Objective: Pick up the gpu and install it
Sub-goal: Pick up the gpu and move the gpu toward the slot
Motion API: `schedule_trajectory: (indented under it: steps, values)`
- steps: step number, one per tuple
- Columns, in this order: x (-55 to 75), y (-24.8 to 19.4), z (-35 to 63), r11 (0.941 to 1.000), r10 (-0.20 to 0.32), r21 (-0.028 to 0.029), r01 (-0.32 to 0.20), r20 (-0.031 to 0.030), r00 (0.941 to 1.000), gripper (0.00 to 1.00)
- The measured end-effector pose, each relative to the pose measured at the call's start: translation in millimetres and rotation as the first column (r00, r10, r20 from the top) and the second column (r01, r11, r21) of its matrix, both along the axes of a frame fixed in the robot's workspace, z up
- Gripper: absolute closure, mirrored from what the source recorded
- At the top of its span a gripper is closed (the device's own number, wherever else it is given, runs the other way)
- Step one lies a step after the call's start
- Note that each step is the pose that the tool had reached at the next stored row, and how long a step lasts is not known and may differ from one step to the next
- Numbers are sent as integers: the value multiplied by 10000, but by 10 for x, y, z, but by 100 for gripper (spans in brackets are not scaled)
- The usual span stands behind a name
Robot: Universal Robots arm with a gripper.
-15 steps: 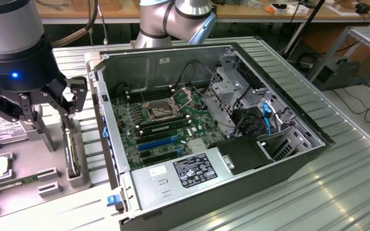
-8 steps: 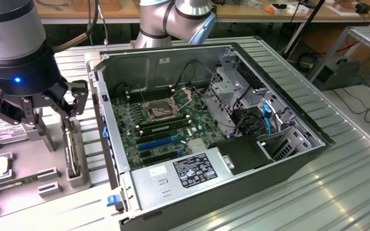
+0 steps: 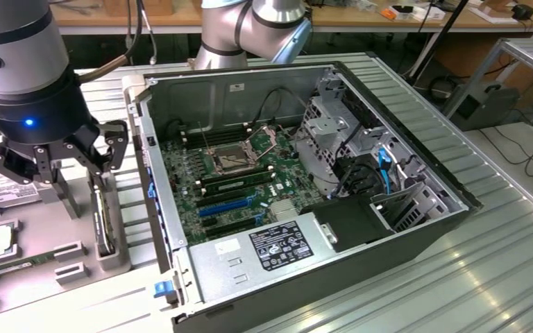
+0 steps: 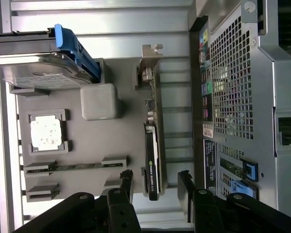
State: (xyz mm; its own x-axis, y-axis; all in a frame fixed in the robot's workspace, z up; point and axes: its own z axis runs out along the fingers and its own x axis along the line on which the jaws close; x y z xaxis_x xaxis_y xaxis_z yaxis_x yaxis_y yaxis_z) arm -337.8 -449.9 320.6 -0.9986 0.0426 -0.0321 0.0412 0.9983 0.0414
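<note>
One pincer point(image 4: 155, 178) spread wide, pointing down, straddling upright gpu point(image 4: 152, 145), seemingly untouched.

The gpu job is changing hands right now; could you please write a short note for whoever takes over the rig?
The gripper is open, holding nothing, poised over the gpu.
The gpu stands on edge in the grey parts tray, beside the open computer case.
Done: nothing lifted yet.
Left: picking up the gpu and installing it.
</note>
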Motion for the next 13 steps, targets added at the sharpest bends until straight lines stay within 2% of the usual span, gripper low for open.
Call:
schedule_trajectory:
  steps: [13]
  values:
    - [35,0,-96,10000,0,1,0,1,10000,50]
